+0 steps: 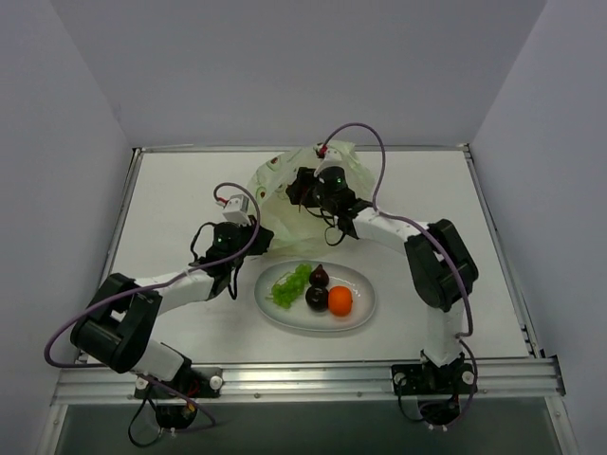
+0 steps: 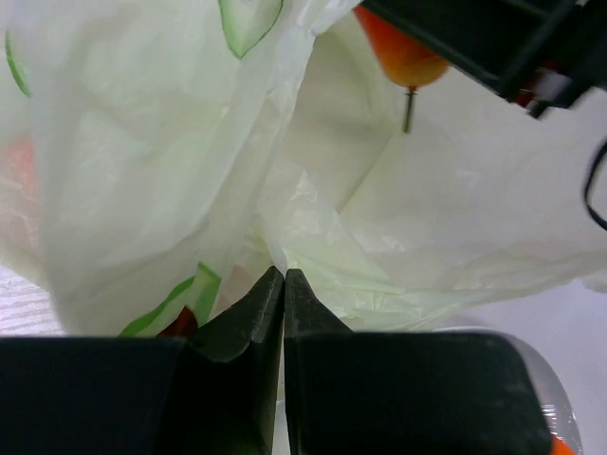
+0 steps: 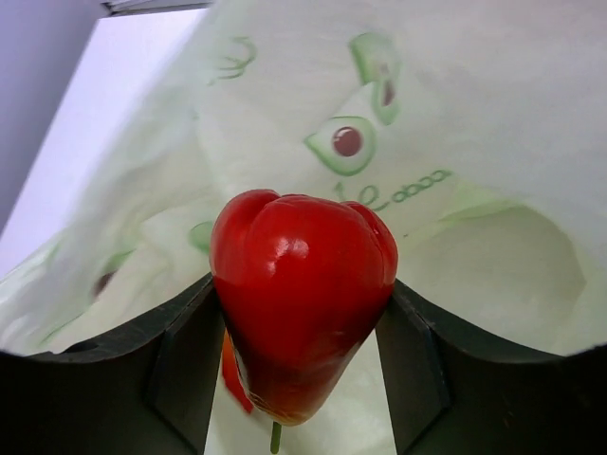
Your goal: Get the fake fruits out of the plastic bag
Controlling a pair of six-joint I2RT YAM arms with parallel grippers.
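Red strawberry-like piece (image 3: 302,275) hangs stem-down, clamped in the right gripper (image 3: 302,292); the white plate (image 1: 364,308) lies at its six o'clock. Left gripper (image 2: 284,278) pinches the plastic bag (image 2: 142,171).

White table (image 1: 171,209) with plate (image 1: 364,301), plastic bag (image 1: 270,185)

Left gripper (image 2: 283,277) pinches the bag (image 2: 142,171), jaws pressed together; right gripper (image 3: 302,286), reaching forward, clamps the red fruit (image 3: 303,256).
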